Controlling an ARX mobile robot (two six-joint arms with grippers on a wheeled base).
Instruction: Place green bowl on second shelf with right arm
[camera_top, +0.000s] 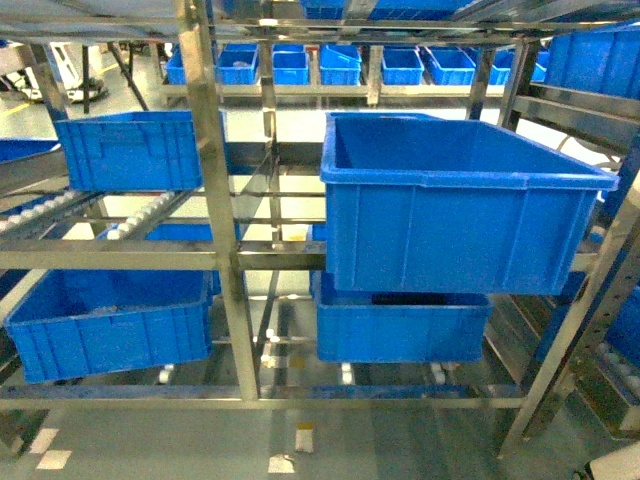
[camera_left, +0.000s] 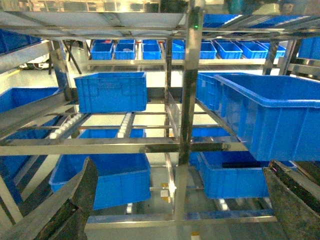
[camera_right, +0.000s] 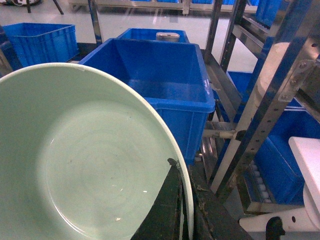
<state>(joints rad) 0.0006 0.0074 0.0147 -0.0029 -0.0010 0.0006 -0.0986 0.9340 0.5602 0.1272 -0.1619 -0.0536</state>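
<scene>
- My round glossy bowl (camera_right: 85, 160) is plain pale mint green, unpatterned.
- The big plastic crate (camera_right: 160, 75) is solid bright blue.
- The steel shelf frame (camera_top: 215, 200) is silvery grey.

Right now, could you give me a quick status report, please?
Right gripper shut on green bowl rim. Left gripper open, empty. Bowl not yet shelved; large blue crate ahead, upright post at right.
</scene>
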